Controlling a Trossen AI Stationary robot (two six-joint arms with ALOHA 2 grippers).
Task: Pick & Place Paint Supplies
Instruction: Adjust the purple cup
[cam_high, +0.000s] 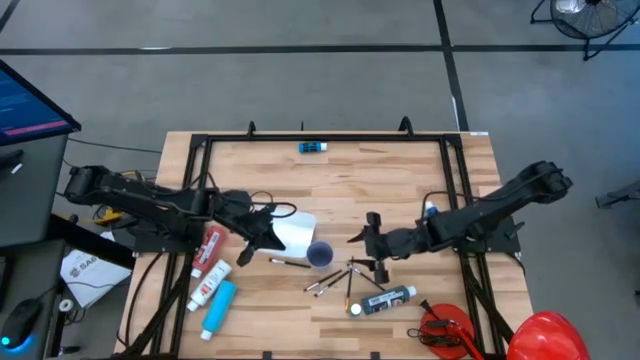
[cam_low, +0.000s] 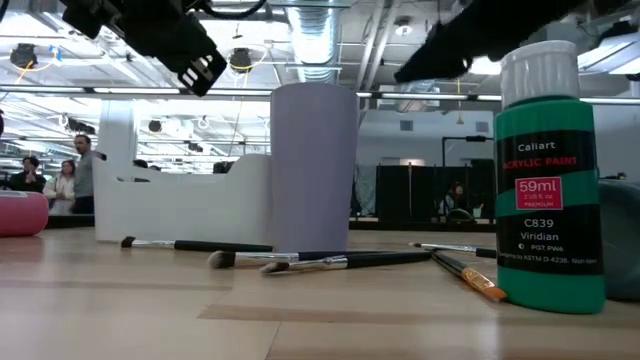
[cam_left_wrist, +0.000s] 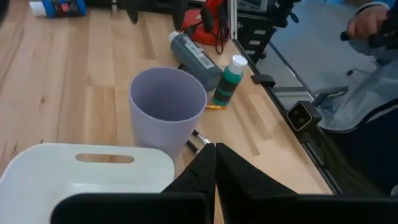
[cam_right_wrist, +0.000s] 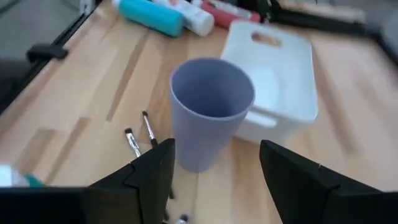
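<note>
Right gripper (cam_right_wrist: 214, 171) is hovering, fingers apart and empty, facing the smooth lilac plastic cup (cam_right_wrist: 211, 112), thin brushes (cam_high: 335, 280) lying at its five o'clock, left gripper (cam_high: 262, 240) pinched together.

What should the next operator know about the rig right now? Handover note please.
Left gripper: shut, empty, raised beside the white tray.
Right gripper: open, empty, facing the lavender cup.
Supplies: red tube, white tube and light blue tube lie together left of the tray; brushes are scattered by the cup; black bottle lies near them; green bottle stands upright.
Done: nothing visibly placed.
Left: everything still to pick and place.
</note>
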